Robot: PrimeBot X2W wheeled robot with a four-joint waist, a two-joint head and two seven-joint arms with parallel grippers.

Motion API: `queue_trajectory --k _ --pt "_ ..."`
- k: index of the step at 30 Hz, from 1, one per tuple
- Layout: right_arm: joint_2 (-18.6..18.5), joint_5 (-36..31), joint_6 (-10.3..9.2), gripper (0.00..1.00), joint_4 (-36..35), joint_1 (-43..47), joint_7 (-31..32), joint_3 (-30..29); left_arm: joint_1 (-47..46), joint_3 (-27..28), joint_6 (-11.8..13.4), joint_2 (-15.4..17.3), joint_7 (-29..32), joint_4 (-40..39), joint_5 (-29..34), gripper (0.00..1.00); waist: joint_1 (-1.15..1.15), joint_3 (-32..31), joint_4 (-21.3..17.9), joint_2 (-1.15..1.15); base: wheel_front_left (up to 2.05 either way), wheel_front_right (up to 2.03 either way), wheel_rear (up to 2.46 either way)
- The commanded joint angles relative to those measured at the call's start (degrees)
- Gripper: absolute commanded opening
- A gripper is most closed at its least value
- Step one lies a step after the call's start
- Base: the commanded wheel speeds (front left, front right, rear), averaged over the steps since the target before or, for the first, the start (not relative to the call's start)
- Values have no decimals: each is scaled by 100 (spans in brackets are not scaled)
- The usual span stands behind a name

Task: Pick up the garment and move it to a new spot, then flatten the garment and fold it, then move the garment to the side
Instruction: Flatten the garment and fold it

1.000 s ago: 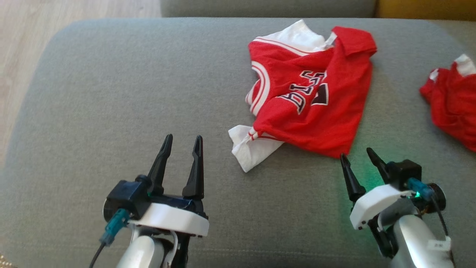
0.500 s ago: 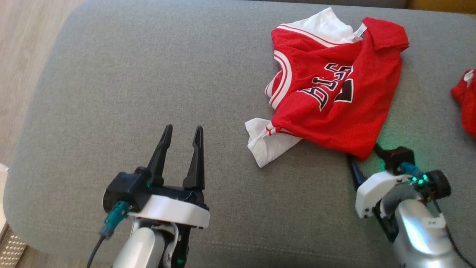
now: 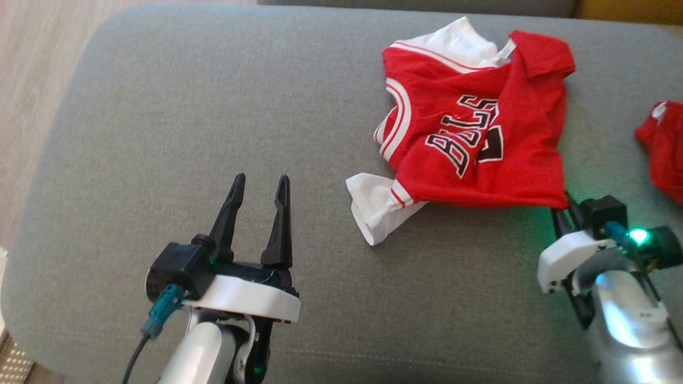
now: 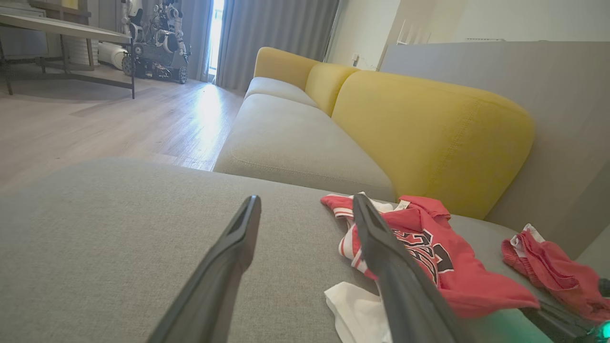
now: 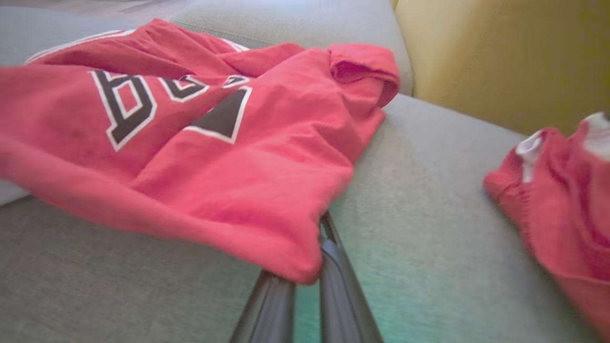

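The right gripper [image 3: 564, 209] had just closed: 1 second before, its 2 fingers stood wide apart, just short of the near right corner of the red jersey [image 3: 480, 154]. Now they were pressed together on that corner, with the cloth caught between them. The near hem of the jersey also looked pulled straighter toward that gripper. The head camera had shifted too, so part of the apparent move was only the view.

The jersey lay crumpled on the far right part of the grey seat cushion [image 3: 160, 133], and its white part [image 3: 373, 208] stuck out toward the near edge. A second red garment [image 3: 661, 149] lay at the right edge, apart from it.

The left gripper [image 3: 261, 178] hovered wide and empty over the middle of the cushion.

In my judgement the grasp was made, so lifting the jersey to a new spot could begin. With only 1 corner held, the rest would probably hang or drag.
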Motion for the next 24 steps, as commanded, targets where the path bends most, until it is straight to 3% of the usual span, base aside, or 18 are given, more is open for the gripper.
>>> queue_trajectory --k 1,7,17,23,24 --pt "-143 -113 -4 0 -239 -200 -96 94 -139 176 6 8 -31 -188 -19 100 0 -114 -89 0 0 0 0" --pt "-648 -559 -4 0 -849 -168 39 382 38 238 14 8 -31 -211 -64 100 0 -420 -335 0 0 0 0" --pt "-2062 -751 -4 0 -2645 266 1133 1071 137 181 87 8 -31 -284 -195 100 0 -554 -466 0 0 0 0" --pt "-2338 -211 -4 0 -2926 912 2006 1486 103 158 69 8 -31 -279 -218 100 0 -469 -451 0 0 0 0" --pt "-2336 -153 -4 5 -2864 971 2057 1553 89 158 62 8 -31 -276 -214 100 0 -444 -447 0 0 0 0"
